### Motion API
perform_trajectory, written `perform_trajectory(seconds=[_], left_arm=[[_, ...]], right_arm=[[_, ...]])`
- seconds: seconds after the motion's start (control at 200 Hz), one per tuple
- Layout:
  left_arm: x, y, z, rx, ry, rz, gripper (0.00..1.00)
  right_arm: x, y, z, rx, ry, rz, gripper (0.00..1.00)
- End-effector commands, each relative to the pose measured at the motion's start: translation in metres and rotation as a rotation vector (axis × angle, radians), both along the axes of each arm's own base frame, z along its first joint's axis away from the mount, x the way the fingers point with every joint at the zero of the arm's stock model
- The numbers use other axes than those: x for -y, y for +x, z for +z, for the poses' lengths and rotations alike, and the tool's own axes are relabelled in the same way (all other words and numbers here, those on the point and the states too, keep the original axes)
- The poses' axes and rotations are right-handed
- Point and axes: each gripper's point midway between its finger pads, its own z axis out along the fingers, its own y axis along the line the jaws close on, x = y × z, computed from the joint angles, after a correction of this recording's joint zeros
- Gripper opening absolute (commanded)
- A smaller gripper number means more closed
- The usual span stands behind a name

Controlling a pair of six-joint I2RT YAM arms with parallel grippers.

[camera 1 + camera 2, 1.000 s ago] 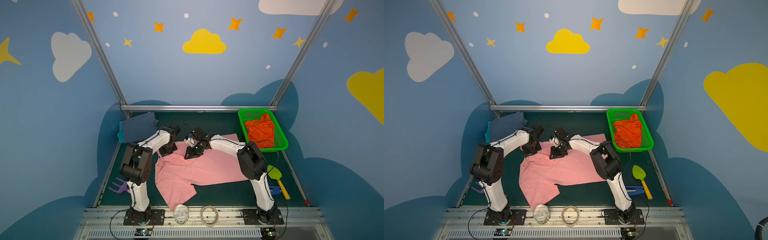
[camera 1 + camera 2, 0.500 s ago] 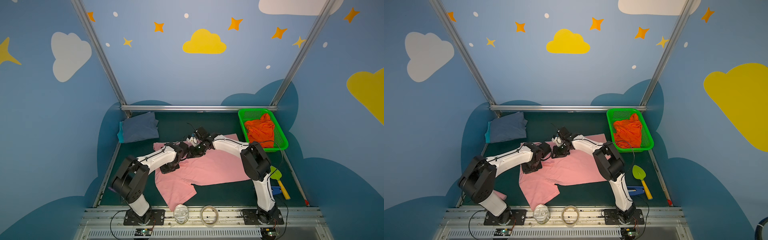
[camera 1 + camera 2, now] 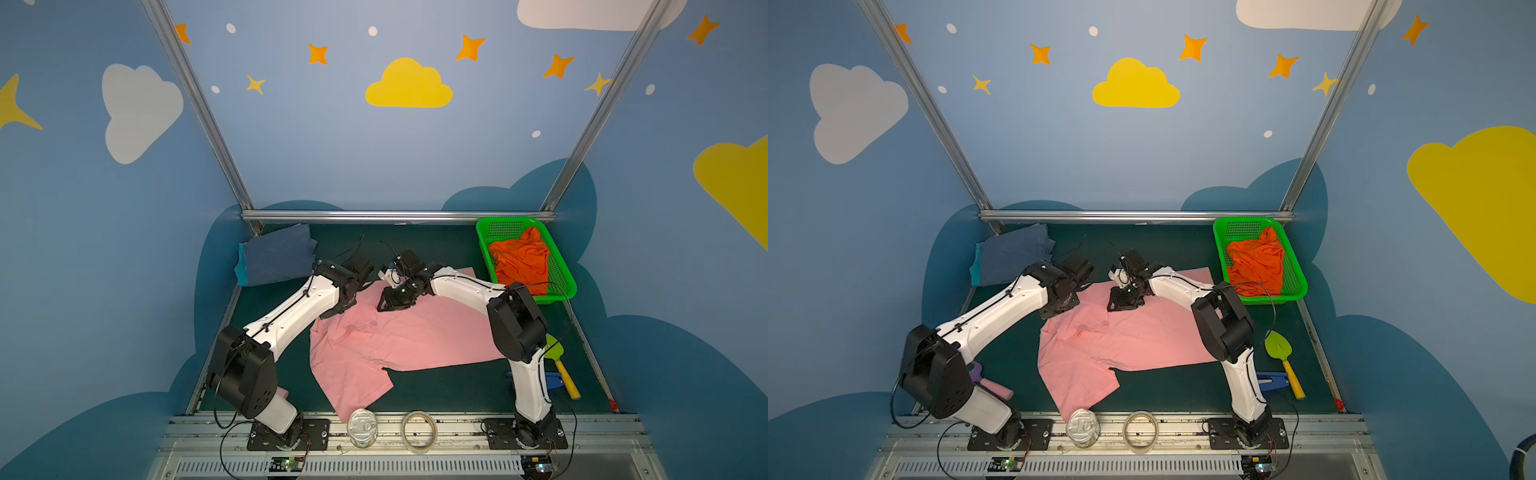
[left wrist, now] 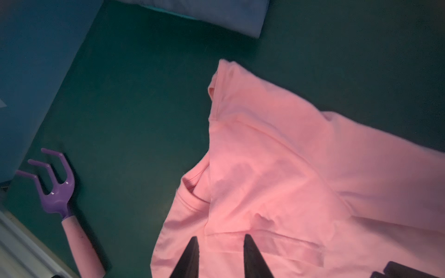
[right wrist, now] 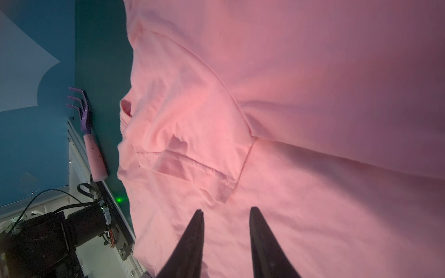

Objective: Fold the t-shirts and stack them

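A light pink t-shirt (image 3: 415,340) lies spread on the green mat, with one sleeve (image 4: 265,168) folded onto its body. My left gripper (image 4: 220,238) hangs open high above the hem of that sleeve and holds nothing. At the shirt's far edge in both top views, my right gripper (image 5: 227,210) is also open over bare pink cloth, close beside the left gripper (image 3: 332,311). A folded slate blue t-shirt (image 3: 278,259) rests on a teal one (image 3: 242,268) at the back left. A crumpled orange t-shirt (image 3: 519,259) fills the green basket (image 3: 484,249).
A purple rake (image 4: 57,190) with a pink handle lies by the left edge. A green trowel (image 3: 555,353) and a blue tool (image 3: 548,380) sit behind the right arm. On the front rail stand a metal can (image 3: 362,426) and a tape ring (image 3: 419,430).
My left gripper has opened and released the pink cloth. The left arm swung out over the shirt and came back to its far left corner. The right gripper hardly moved.
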Motion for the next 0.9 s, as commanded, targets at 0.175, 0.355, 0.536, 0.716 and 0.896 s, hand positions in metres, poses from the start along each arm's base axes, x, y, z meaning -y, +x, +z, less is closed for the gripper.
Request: perform_trajectory(seconds=[0.175,0.355,0.536,0.716,0.896], left_arm=[[0.012,-0.002,-0.098,-0.231,-0.068,0.009,0.25],[-0.016,-0.012,-0.133,-0.301,-0.096,0.088,0.23],[-0.045,-0.013,-0.141,-0.324,-0.090,0.137,0.23],[-0.043,0.003,-0.127,-0.327,-0.076,0.081,0.23],[-0.023,0.002,-0.086,-0.289,-0.029,-0.028,0.24]], right_arm=[[-0.031,-0.017,-0.017,-0.060,0.001,0.045,0.33],[-0.010,-0.026,-0.056,-0.093,-0.100,0.017,0.31],[0.020,-0.018,-0.066,-0.124,-0.138,-0.043,0.28],[0.059,0.000,-0.036,-0.068,-0.142,-0.113,0.27],[0.121,-0.006,-0.002,0.078,-0.313,-0.188,0.28]])
